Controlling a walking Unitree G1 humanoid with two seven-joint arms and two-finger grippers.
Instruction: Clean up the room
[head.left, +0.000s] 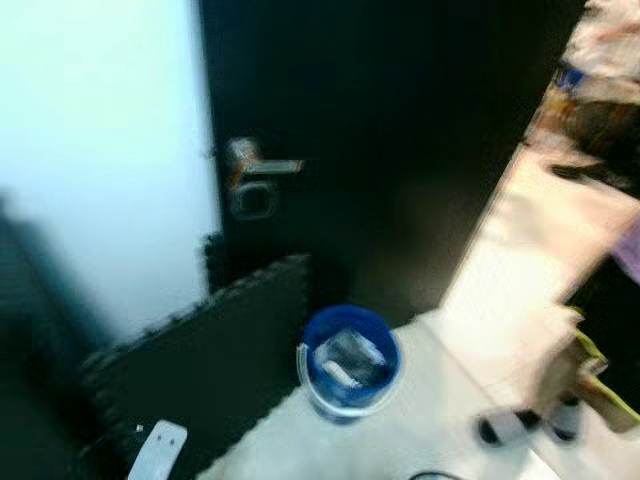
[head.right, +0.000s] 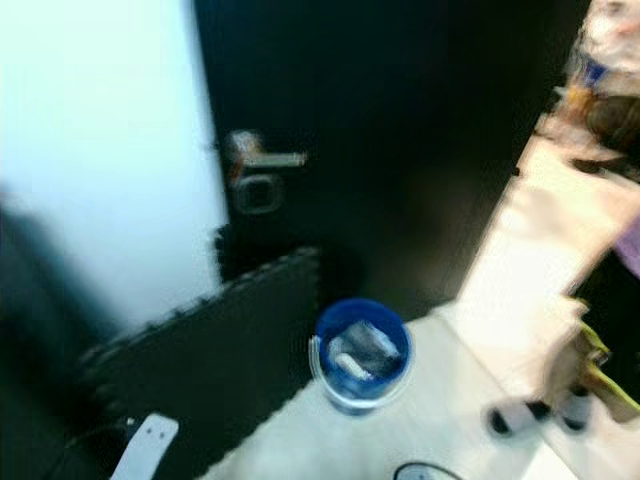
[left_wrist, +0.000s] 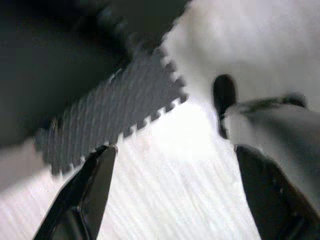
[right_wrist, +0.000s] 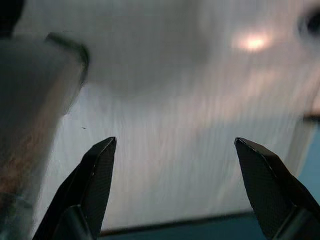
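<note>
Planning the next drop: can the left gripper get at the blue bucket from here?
Probably not yet. The left gripper hangs open over pale floor beside the black foam mat; the blue bucket stands ahead by the dark door.

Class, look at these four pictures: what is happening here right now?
Nothing is being handled at this moment. The head views are blurred, which suggests the robot is on the move. Ahead stands a dark door with a metal handle, and a blue bucket holding some pale items sits on the light floor beside a dark interlocking foam mat. The left hand and the right hand both hang open and empty over the floor, the left one near the mat's edge.
</note>
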